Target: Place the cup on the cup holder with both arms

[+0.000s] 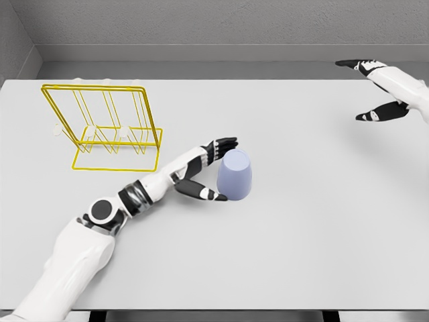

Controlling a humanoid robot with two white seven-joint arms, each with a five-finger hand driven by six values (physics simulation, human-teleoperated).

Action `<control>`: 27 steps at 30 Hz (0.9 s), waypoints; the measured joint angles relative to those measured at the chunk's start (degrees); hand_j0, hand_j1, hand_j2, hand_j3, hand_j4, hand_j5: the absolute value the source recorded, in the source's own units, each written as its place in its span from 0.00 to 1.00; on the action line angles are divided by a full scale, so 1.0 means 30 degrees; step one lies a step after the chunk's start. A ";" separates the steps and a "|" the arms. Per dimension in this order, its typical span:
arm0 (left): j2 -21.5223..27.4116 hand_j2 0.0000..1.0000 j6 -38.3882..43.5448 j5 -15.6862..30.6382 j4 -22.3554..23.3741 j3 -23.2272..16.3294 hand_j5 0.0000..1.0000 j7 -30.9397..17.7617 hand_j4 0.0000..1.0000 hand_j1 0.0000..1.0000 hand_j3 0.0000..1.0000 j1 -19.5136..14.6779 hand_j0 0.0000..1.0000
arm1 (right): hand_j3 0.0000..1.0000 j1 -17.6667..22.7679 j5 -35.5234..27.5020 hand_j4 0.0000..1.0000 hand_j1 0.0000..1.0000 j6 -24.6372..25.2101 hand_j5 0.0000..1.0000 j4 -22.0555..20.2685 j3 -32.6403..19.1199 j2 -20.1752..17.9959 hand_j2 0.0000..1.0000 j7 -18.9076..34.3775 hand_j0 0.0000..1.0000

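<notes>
A pale lavender cup (236,175) stands upside down near the middle of the table. My left hand (213,169) is right beside its left wall, fingers spread above and thumb below, touching or nearly touching it without closing around it. The yellow wire cup holder (104,127) stands at the table's far left, behind the left arm. My right hand (373,88) hovers at the far right edge, fingers spread wide and holding nothing, well away from the cup.
The grey table (308,235) stretches wide in front and to the right of the cup. A grey wall runs along its back edge. Small white pegs show on the holder's wires.
</notes>
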 measured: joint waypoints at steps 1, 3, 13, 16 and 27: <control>-0.0048 1.00 0.0000 -0.0003 0.0032 -0.0002 1.00 0.0000 1.00 1.00 1.00 0.0000 1.00 | 1.00 0.0029 0.0001 1.00 1.00 0.0000 1.00 0.0012 -0.0002 0.0005 1.00 0.0000 1.00; -0.0124 1.00 -0.0005 -0.0005 0.0072 -0.0012 1.00 0.0000 1.00 1.00 1.00 0.0000 1.00 | 1.00 0.0029 -0.0001 1.00 1.00 0.0000 1.00 0.0028 -0.0004 0.0003 1.00 0.0000 1.00; -0.0440 1.00 -0.0009 -0.0057 0.0112 -0.0035 1.00 0.0000 1.00 1.00 1.00 0.0029 1.00 | 1.00 0.0117 0.0023 1.00 1.00 0.0000 1.00 0.0545 0.0068 0.0048 1.00 0.0000 1.00; -0.0478 1.00 -0.0005 -0.0064 0.0113 -0.0035 1.00 0.0000 1.00 1.00 1.00 0.0029 1.00 | 1.00 0.0117 0.0026 1.00 1.00 0.0000 1.00 0.0572 0.0091 0.0076 1.00 0.0015 1.00; -0.0627 1.00 0.0001 -0.0320 0.0140 -0.0043 1.00 0.0000 1.00 1.00 1.00 0.0029 1.00 | 1.00 0.0146 0.0044 1.00 1.00 0.0000 1.00 0.0573 0.0113 0.0147 1.00 0.0029 1.00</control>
